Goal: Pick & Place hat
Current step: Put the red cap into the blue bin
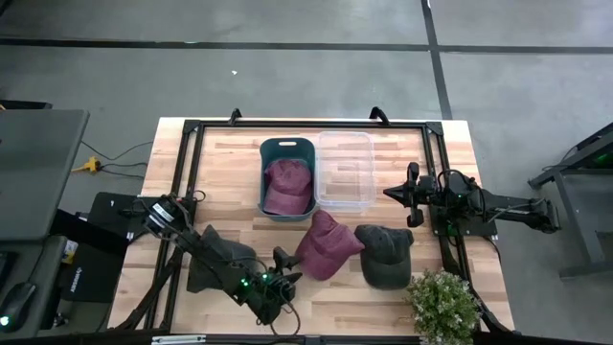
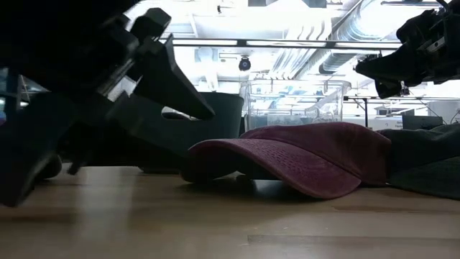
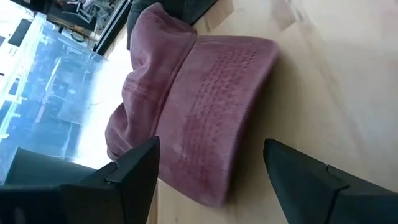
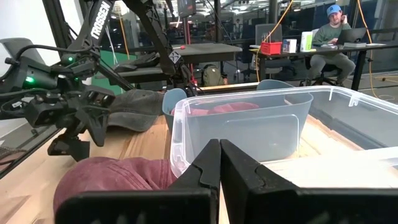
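Left gripper [image 1: 283, 268], jaws spread, faces the maroon cap's [image 1: 328, 244] brim near the table's [image 1: 222, 153] front edge to straddle it; right gripper [image 1: 402, 195] waits pressed shut.

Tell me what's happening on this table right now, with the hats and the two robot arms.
The left gripper sits low at the table's near edge, fingers spread and aimed at the brim of a maroon hat lying on the wood; it holds nothing yet. A second maroon hat already lies in the teal bin, beside a clear bin. A dark grey hat rests to the right. The right gripper waits shut by the clear bin.
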Robot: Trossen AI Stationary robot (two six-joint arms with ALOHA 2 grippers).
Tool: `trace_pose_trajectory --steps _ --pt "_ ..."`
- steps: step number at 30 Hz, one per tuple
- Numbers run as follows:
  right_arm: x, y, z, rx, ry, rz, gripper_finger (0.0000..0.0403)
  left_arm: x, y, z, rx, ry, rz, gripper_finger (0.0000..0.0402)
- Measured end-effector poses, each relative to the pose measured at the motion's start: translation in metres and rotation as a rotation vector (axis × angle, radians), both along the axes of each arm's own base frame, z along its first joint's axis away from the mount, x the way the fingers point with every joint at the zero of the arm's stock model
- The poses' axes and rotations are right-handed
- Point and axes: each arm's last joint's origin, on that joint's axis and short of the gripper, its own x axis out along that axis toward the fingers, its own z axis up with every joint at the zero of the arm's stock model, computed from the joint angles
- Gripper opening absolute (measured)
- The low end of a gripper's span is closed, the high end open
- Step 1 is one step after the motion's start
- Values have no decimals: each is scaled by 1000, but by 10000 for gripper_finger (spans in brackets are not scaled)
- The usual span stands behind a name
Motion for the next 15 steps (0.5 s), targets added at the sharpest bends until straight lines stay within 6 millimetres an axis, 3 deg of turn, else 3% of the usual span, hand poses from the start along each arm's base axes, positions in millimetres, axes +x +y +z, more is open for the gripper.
trace_pose_trajectory --steps 15 --pt "0 0 0 0 0 0 0 23 15 -4 46 9 -44 266"
